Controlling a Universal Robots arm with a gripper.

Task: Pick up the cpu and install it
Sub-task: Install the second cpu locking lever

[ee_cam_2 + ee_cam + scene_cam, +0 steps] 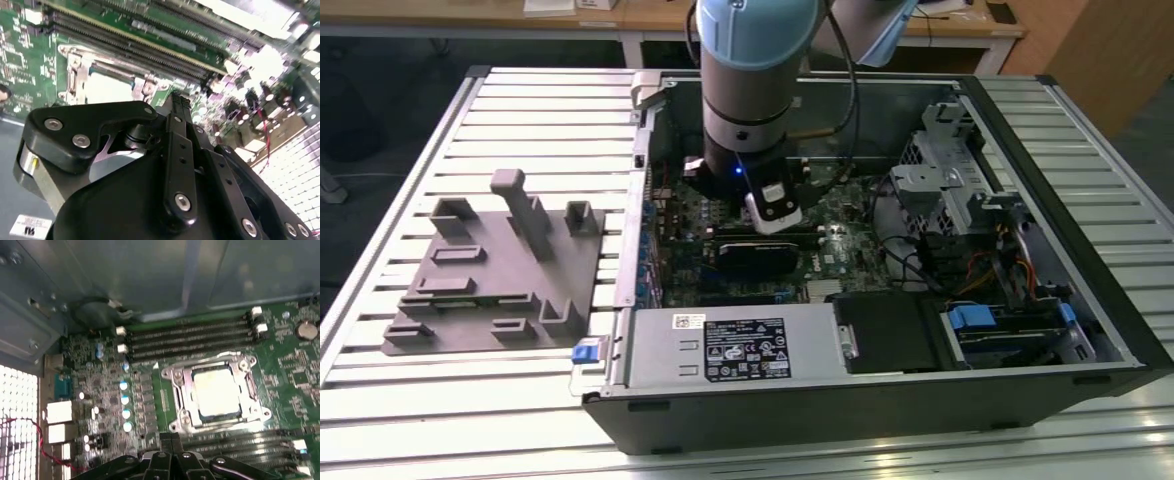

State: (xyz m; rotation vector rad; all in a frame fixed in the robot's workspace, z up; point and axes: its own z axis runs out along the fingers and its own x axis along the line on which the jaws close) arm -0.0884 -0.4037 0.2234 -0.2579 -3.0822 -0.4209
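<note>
Hovering over the motherboard (761, 235) inside the open computer case (881, 400), the gripper (167, 440) has its fingers (172, 442) pressed together, narrow, holding nothing. The cpu (216, 393) sits flat in the metal socket frame (176, 390), apart from the fingertips, memory slots (187, 337) just beyond it. A grey tray (487, 270) lies at the exterior view's left.

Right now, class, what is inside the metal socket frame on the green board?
A pale square cpu lies flat inside the metal socket frame. The socket surface beneath it is covered by the chip. The gripper is above the board beside the frame, fingers together, holding nothing.
</note>
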